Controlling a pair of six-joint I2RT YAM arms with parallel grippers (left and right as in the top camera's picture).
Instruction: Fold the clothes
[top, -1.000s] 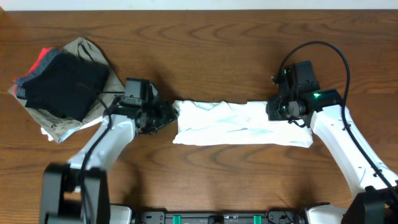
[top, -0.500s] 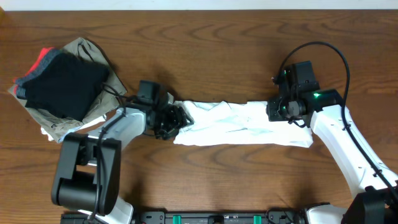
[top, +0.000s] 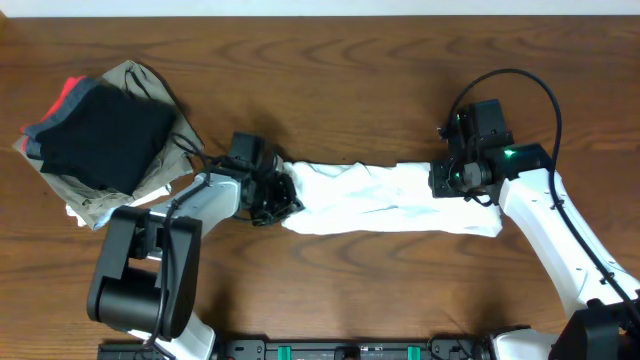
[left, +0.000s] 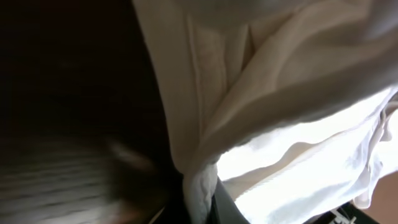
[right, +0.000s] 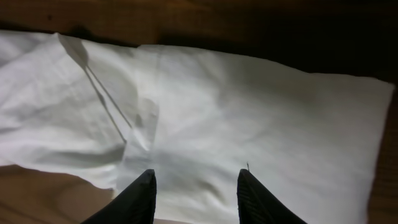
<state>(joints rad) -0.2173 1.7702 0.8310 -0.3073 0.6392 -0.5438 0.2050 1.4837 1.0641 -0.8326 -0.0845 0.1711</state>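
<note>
Wood table (top: 330, 80) | left hand (top: 278, 196) — clamped on clothes (top: 390, 200) | right hand (right: 195, 186) — part-open

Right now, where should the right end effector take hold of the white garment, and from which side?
Grip the white garment at its right short edge, probably coming in low from the right. It lies as a flat strip, so that free edge lets a finger slip under; the left end effector pinches the other end.

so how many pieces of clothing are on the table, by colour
white garment: 1
black garment: 1
khaki garment: 1
red garment: 1
blue garment: 1
total: 5
</note>
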